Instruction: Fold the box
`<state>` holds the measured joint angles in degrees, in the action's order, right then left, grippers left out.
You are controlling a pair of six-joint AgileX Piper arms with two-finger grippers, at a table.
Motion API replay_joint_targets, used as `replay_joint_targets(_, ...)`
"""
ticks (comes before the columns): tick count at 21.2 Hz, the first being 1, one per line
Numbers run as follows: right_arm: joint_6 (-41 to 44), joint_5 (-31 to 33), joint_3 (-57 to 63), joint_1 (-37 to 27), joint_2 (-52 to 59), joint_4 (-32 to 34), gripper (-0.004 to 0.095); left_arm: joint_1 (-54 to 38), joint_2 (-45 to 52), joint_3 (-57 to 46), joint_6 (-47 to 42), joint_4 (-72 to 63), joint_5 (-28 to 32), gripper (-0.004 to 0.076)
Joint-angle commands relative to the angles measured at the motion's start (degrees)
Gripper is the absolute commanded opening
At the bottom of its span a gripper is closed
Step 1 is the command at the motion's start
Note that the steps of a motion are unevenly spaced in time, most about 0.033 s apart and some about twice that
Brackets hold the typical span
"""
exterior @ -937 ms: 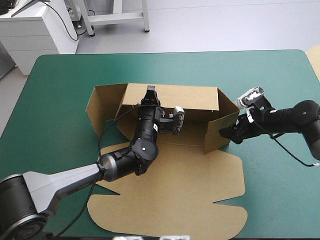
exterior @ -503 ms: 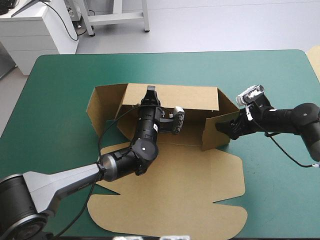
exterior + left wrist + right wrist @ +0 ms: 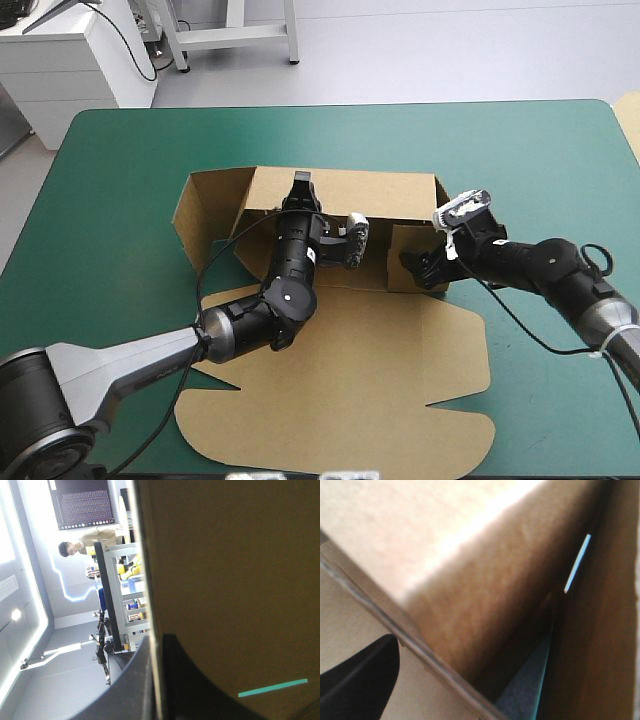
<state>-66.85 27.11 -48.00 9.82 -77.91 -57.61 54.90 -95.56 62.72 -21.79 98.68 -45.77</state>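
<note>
The brown box (image 3: 340,380) lies partly raised on the teal-green cover, its lid panel flat toward the near edge. Its back wall (image 3: 380,195) stands up, and my left gripper (image 3: 301,185) is shut on the near edge of the box's top panel. In the left wrist view the wall (image 3: 230,580) fills the space ahead, with the left gripper (image 3: 155,650) pinching the board edge. My right gripper (image 3: 412,265) presses against the right side flap (image 3: 403,245), which is swung inward across the box. In the right wrist view one black finger (image 3: 360,680) stands wide beside the flap (image 3: 470,580); the other finger is hidden.
The left side flap (image 3: 205,215) stands angled outward at the box's left end. Bare teal-green cover (image 3: 540,170) lies beyond and to the right of the box. The flat lid reaches almost to the table's near edge (image 3: 560,470).
My right gripper has moved left, swinging the right side flap inward toward the middle of the box. The left arm and the back wall have stayed put.
</note>
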Motion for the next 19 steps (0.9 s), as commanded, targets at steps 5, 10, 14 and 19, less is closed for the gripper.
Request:
replay_joint_targets(5, 3.5, -23.2, 1.0, 9.8, 1.9, -1.7, 0.0809, 0.2, 2.0, 1.3, 0.0, 3.5, 0.6, -0.0008)
replay_joint_targets(10, 3.5, -28.6, 1.0, 11.1, 1.9, -4.7, 0.0556, 0.2, 2.0, 1.3, 0.0, 3.5, 0.6, -0.0008)
replay_joint_targets(14, 3.5, -28.5, 1.0, 11.1, 1.9, -4.8, -0.0005, 0.2, 2.0, 1.3, 0.0, 3.5, 0.6, -0.0008)
replay_joint_targets(19, 2.9, -28.2, 1.0, 11.1, 1.9, -4.6, -0.0021, 0.2, 2.0, 1.3, 0.0, 3.5, 0.6, -0.0008)
